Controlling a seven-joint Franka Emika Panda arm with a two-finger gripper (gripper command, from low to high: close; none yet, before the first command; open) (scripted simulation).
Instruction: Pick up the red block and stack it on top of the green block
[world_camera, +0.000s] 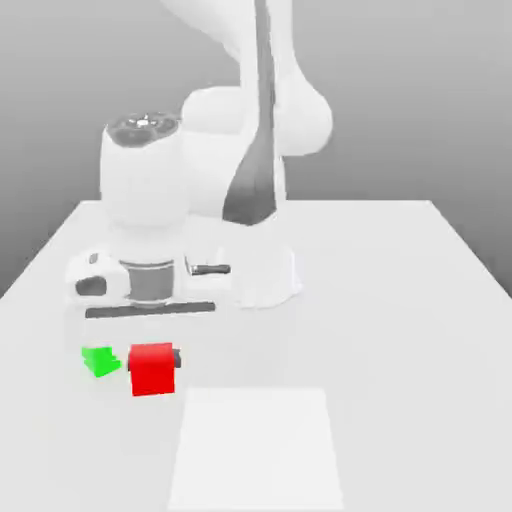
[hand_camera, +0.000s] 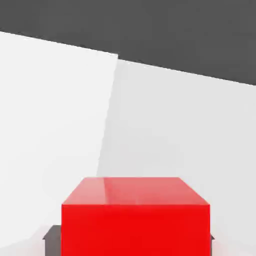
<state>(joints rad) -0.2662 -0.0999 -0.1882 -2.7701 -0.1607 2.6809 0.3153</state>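
so the red block (world_camera: 153, 374) is being pinched by the gripper (world_camera: 153, 359), and the green block (world_camera: 99, 361) is being seen just beside, toward the exterior view's left

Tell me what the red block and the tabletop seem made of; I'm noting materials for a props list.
Red block: perhaps painted wood or plastic; smooth, evenly coloured faces, flat edges.
Tabletop: possibly laminate or plastic, judging by its plain pale surface without grain.

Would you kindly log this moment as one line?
gripper: shut on bright red cube | bright green cube: to exterior view's left of it | stack: not yet made
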